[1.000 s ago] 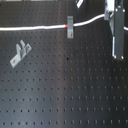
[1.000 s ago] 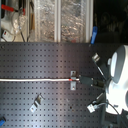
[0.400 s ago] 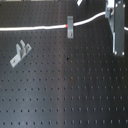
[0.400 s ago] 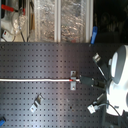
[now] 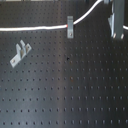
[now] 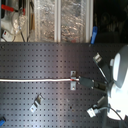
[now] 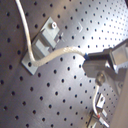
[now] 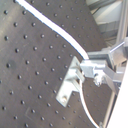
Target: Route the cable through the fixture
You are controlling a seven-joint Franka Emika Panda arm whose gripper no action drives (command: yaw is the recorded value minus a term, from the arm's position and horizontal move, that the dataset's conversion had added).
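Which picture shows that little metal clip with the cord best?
The first wrist view: the clip is large, with the cable running past it. Both exterior views show it small; the second wrist view shows it edge-on.

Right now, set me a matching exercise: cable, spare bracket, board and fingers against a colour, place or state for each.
Things:
1. cable
2. spare bracket
3. board
4. fingers

Descriptions:
a. black, full of holes
b. closed on the cable
c. white, long and thin
d. grey, lying apart from the cable

Pairs: 1c, 2d, 3a, 4b.
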